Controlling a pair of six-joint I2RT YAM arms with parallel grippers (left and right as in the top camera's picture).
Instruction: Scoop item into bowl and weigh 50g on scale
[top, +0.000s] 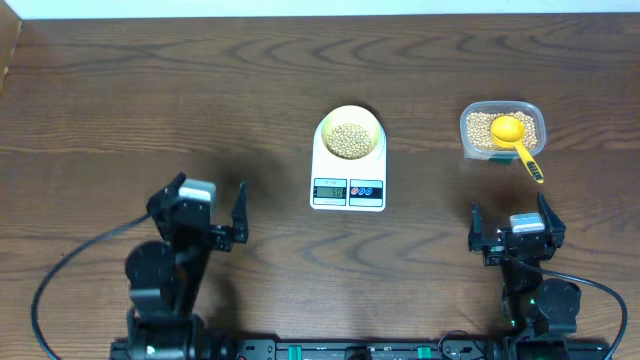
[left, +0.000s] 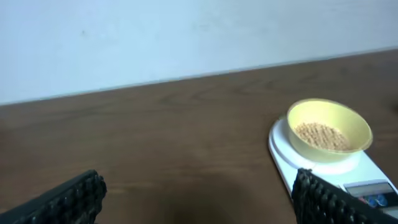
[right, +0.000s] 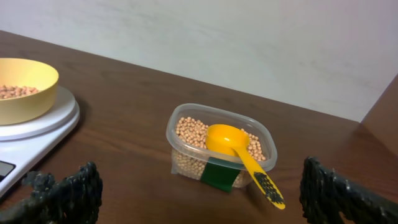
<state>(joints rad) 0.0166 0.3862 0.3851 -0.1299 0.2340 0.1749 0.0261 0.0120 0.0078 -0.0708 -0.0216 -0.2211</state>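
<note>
- Near the front edge of the table, on the left side, the left gripper hangs with its two fingers wide apart and nothing between them.
- Near the front edge on the right side, the right gripper is spread wide too and holds nothing.
- Farther back, between the two grippers and well apart from both, the scale lies in the middle of the table.
- On the back part of the scale stands the bowl, with a small heap of beans inside.
- The scale's screen faces the front edge; its numbers are too small to read.
- Straight back from the right gripper sits a clear tub with more beans in it.
- A yellow scoop rests on those beans, its handle poking over the rim toward the front right corner.
</note>
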